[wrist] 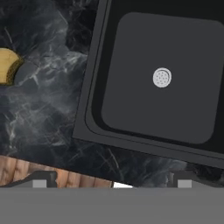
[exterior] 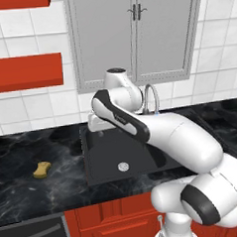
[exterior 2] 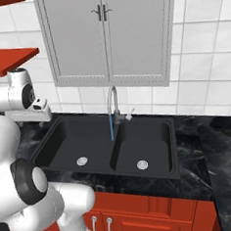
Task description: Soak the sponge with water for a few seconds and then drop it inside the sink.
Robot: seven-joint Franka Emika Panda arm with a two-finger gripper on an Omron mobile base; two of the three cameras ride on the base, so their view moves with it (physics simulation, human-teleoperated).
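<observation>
On the dark marble counter, well to the left of the sink, the sponge is lying flat, untouched. Over the sink's left edge the gripper is hanging with its jaws spread wide and nothing between them, its fingertips peeking up at the bottom of the hand view. Water is running in a thin blue stream from the curved faucet, falling at the divider between the two basins. The sponge's rounded end is showing at the left border of the hand view.
</observation>
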